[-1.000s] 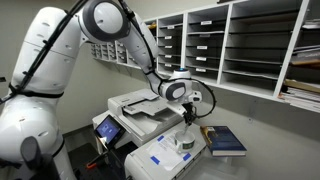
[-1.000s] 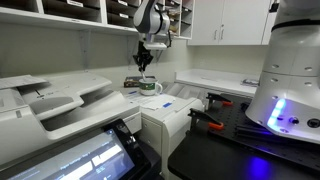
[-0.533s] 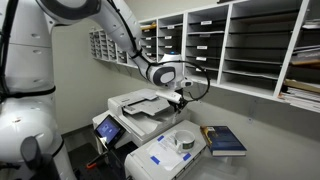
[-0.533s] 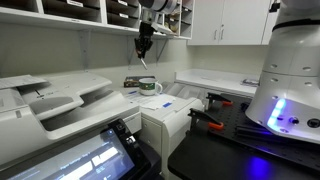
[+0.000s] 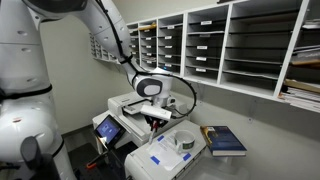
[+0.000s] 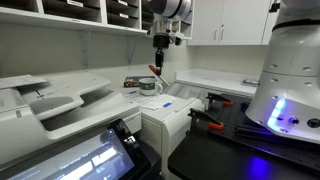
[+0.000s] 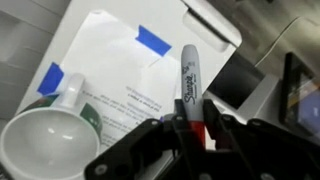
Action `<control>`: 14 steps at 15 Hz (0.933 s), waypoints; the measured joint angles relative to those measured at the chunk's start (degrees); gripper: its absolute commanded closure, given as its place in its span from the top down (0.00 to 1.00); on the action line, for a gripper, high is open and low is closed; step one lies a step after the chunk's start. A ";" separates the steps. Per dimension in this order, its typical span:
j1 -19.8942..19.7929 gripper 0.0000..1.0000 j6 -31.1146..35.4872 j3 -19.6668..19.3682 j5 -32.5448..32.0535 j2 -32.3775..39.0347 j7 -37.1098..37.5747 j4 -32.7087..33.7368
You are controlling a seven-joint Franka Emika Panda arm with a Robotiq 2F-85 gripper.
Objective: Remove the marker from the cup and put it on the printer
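Jaws narrow, clamped on a slim grey Sharpie marker (image 7: 188, 82) w/ dark lettering. In wrist view the dark fingers (image 7: 216, 128) pinch its lower end, and the rest of the barrel sticks out past the tips. Gripper (image 7: 190, 128) touches nothing else. In an exterior view the gripper (image 6: 160, 58) hangs in mid-air pointing down; the marker shows below it as a thin stick. Marker is out of the cup, held only by the pads.

Small squat round cup (image 7: 42, 142), pale whitish inside w/ dark green outside & a white handle, sits lower-left of the gripper in wrist view, apart from the marker. In both exterior views the cup (image 5: 185, 141) (image 6: 150, 87) stands upright on a flat white box unit (image 7: 120, 60) w/ blue tape labels (image 7: 154, 41).

Large white-grey office printer (image 5: 135, 104) w/ sloped feeder top & blue-lit touchscreen (image 5: 108, 127) stands just beside the box unit. In that view the gripper (image 5: 152, 118) hangs between printer top & cup, approx. over the printer's edge; exact spot can't be told. Blue book (image 5: 225, 140) lies flat near the cup, on the side away from the printer. Wall pigeonhole shelves (image 5: 240, 45) run behind.
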 measured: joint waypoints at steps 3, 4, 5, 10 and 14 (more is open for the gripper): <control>0.66 0.06 -4.05 -0.48 -6.72 1.49 -2.13 -0.84; 1.23 0.06 -5.08 -0.56 -10.30 2.60 -0.82 -0.21; 1.94 0.06 -5.50 -0.61 -13.43 4.12 2.23 1.02; 5.27 0.06 -7.24 -0.96 -21.15 16.10 23.41 14.37; 7.08 0.06 -10.70 -1.06 -21.01 25.82 36.68 26.55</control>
